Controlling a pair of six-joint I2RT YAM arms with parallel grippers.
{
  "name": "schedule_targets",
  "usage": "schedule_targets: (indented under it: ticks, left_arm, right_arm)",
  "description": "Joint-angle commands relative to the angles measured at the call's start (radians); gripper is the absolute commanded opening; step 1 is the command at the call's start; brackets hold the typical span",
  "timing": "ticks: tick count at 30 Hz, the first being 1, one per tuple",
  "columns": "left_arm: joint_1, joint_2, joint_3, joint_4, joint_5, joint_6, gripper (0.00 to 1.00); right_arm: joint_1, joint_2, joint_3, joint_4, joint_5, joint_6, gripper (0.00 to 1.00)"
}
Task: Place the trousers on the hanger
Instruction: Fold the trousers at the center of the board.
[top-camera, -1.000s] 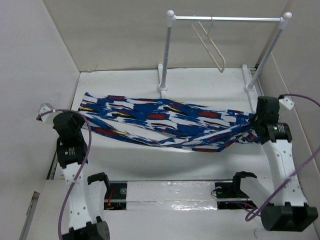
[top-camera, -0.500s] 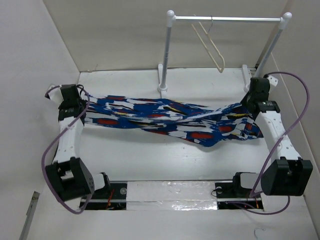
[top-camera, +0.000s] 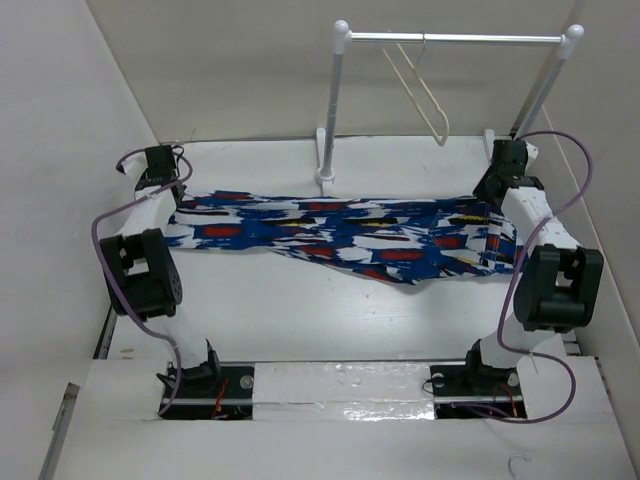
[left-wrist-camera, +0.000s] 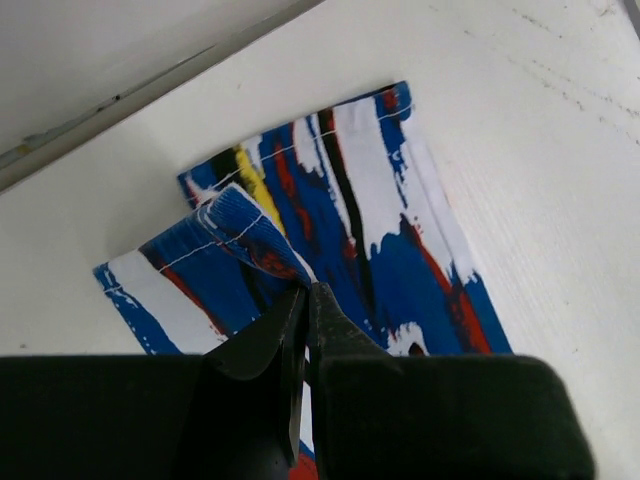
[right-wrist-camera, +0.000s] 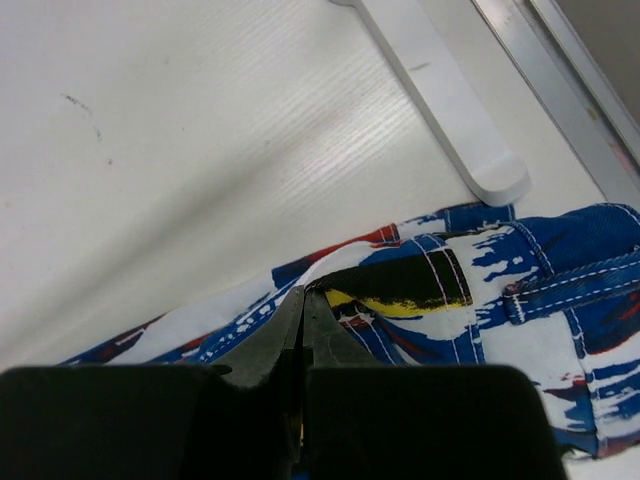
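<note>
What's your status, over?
Left end effector and right end effector shut on bright blue patterned fabric trousers. Thin cream-white triangular hanger bare on rail. No obstruction seen.

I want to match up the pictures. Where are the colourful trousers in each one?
Top view: the trousers stretch across the middle, from one gripper to the other.
Left wrist: the leg ends sit in the middle, pinched by the left gripper.
Right wrist: the waist end lies low and right, pinched by the right gripper.
Shared landmark: the white table under them in all three.
</note>
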Motion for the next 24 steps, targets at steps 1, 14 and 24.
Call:
schedule_targets:
  ticks: [1,14,24]
  left_arm:
    - [-0.017,0.068,0.169,0.033,-0.117,0.063,0.00]
    - [-0.107,0.489,0.688,-0.102,-0.187,0.242,0.51]
    - [-0.107,0.185,0.232,0.065,-0.083,0.132,0.71]
  right_arm:
    - [-0.022,0.043,0.109,0.100,0.035,-0.025,0.00]
    - [-0.049,0.159,0.147,0.133,0.010,-0.027,0.32]
    - [0.021,-0.207,-0.134,0.244,-0.057,0.013,0.76]
